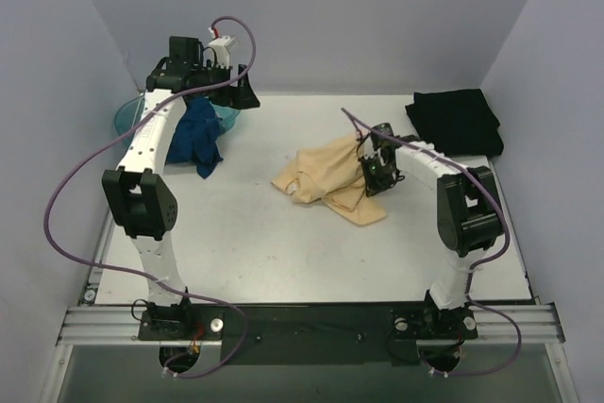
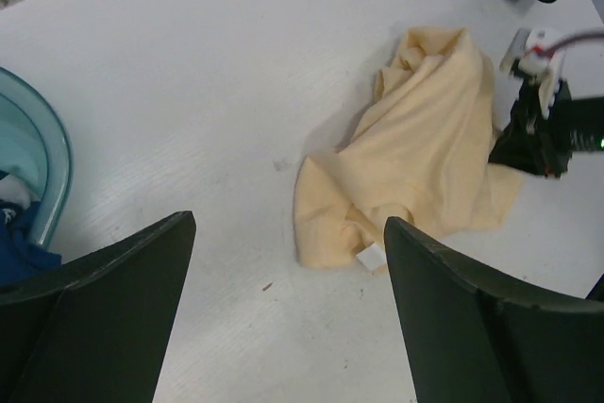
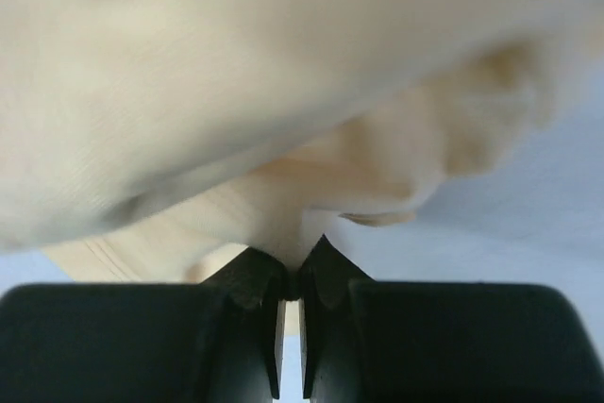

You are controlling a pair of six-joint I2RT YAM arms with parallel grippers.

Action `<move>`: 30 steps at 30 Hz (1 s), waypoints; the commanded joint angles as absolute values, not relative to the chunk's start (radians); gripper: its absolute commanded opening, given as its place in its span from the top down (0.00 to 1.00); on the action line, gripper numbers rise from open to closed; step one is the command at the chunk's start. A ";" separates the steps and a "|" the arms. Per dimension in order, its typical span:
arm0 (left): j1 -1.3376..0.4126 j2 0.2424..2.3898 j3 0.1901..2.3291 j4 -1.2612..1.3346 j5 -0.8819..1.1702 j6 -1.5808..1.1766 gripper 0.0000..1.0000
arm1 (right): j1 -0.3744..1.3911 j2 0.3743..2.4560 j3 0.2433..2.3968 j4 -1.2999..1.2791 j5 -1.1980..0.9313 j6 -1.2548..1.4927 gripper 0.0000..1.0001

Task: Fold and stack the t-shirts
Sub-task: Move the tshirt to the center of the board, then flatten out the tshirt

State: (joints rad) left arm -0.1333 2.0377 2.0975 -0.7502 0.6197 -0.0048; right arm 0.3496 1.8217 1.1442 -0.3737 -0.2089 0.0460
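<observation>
The pale yellow-tan t-shirt (image 1: pixel 330 181) lies crumpled in the middle of the table, and shows in the left wrist view (image 2: pixel 415 176) and the right wrist view (image 3: pixel 283 92). My right gripper (image 1: pixel 370 169) is at its right edge, shut on a pinch of its cloth (image 3: pixel 293 266). The dark blue t-shirt (image 1: pixel 196 139) hangs over the rim of the teal basin (image 1: pixel 127 120) at the back left. The black t-shirt (image 1: pixel 455 120) lies folded at the back right. My left gripper (image 1: pixel 238 90) is raised above the basin, open and empty (image 2: pixel 283 233).
The teal basin's rim also shows at the left in the left wrist view (image 2: pixel 52 167). Purple cables loop from both arms. Walls close the table at the back and both sides.
</observation>
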 commanded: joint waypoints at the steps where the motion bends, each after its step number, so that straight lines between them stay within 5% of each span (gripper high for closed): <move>1: -0.118 1.918 2.071 -0.837 0.660 0.135 0.08 | 0.175 1.914 1.427 -0.402 -0.127 -0.035 1.00; 4: -0.115 1.895 2.034 -0.865 0.670 0.155 0.07 | 0.160 2.029 1.630 -0.405 -0.098 -0.086 0.98; 5: -0.115 1.887 2.026 -0.864 0.673 0.156 0.07 | 0.164 2.083 1.719 -0.414 -0.091 -0.107 0.90; 6: -0.114 1.878 2.008 -0.864 0.672 0.158 0.07 | 0.164 2.103 1.824 -0.442 -0.077 -0.109 0.62; 7: -0.114 1.872 2.002 -0.865 0.673 0.158 0.07 | 0.164 2.144 1.882 -0.471 -0.068 -0.095 0.51; 10: -0.109 1.849 1.971 -0.871 0.670 0.158 0.07 | 0.164 2.132 1.945 -0.545 -0.040 -0.038 0.37; 22: -0.103 1.868 1.942 -0.850 0.598 0.100 0.07 | 0.320 1.629 1.245 -0.499 0.009 0.335 0.37; 30: -0.104 1.891 1.977 -0.859 0.603 0.106 0.07 | 0.379 1.754 1.143 -0.500 -0.173 0.462 0.40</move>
State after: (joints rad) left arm -0.1093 1.8938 1.9274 -0.8673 0.5987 0.1112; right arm 0.3691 1.6619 1.1347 -0.4835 -0.1089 0.3767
